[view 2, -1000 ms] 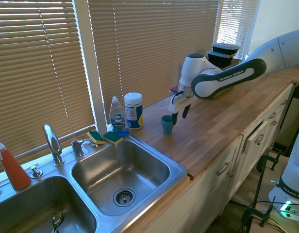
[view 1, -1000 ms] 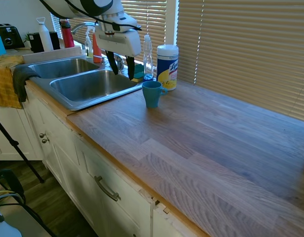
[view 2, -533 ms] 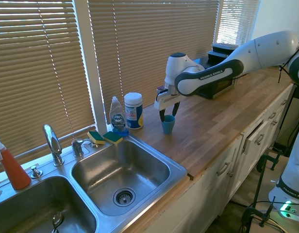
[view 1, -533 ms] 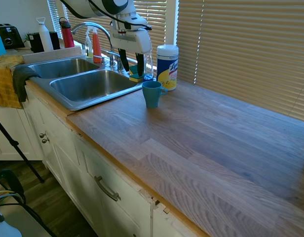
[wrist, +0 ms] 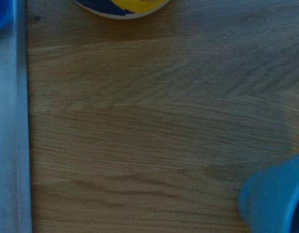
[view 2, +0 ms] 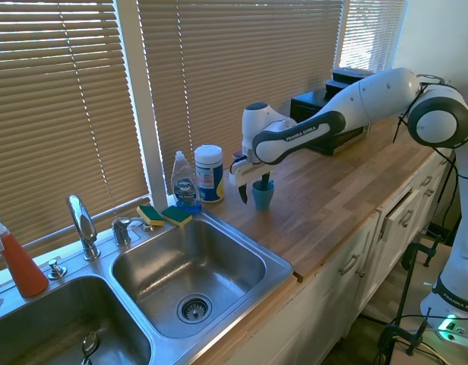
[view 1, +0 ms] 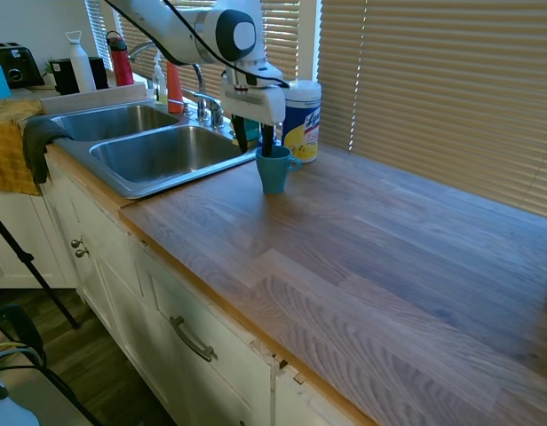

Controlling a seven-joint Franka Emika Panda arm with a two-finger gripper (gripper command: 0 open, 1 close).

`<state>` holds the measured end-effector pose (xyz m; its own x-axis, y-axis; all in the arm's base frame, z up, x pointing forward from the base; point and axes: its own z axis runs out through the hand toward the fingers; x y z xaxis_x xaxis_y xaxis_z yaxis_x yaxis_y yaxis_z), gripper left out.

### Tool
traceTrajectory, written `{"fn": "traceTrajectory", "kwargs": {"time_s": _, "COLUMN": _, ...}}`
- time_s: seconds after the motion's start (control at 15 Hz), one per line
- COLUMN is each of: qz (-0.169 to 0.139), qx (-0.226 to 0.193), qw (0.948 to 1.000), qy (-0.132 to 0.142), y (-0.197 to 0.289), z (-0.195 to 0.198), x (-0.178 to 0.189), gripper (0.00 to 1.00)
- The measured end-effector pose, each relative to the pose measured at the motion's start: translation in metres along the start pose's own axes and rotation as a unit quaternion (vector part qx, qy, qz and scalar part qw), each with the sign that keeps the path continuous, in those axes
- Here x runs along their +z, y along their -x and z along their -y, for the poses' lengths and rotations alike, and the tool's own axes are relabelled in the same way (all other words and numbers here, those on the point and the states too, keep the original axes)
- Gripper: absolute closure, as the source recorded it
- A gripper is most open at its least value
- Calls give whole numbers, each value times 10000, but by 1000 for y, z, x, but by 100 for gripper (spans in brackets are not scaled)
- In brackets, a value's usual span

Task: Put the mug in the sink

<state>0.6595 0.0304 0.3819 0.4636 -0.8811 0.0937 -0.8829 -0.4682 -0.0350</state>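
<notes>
In the first exterior view, the wooden counter [view 1: 371, 257] fills the lower right and centre of the frame, bare in the foreground. Past it, a little above centre, the teal mug [view 1: 274, 169] stands upright on the wood, handle toward the right, just beside the corner of the sink [view 1: 158, 153], which stretches off to the upper left. My gripper [view 1: 253, 139] hangs straight down at the mug, spread apart and grasping nothing: one finger looks dipped inside the mug mouth, the other sits outside the wall on the sink side. The second exterior view shows the same straddle over the mug [view 2: 262, 195]. Just behind the mug stands a white canister [view 1: 301, 119] with a yellow label, near but apart. I judge I am at the grasp step; next I need to pinch the mug wall, lift, and carry it over the near basin.
</notes>
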Motion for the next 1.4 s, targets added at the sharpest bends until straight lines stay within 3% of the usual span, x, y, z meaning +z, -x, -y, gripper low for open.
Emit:
{"fn": "traceTrajectory", "kwargs": {"time_s": 0.53, "qz": 271, "qx": 120, "qw": 9995, "qy": 86, "y": -6, "z": 1, "x": 31, "gripper": 100}}
{"fn": "traceTrajectory", "kwargs": {"time_s": 1.4, "qz": 263, "qx": 173, "qw": 9995, "qy": -20, "y": -28, "z": -8, "x": 40, "gripper": 100}}
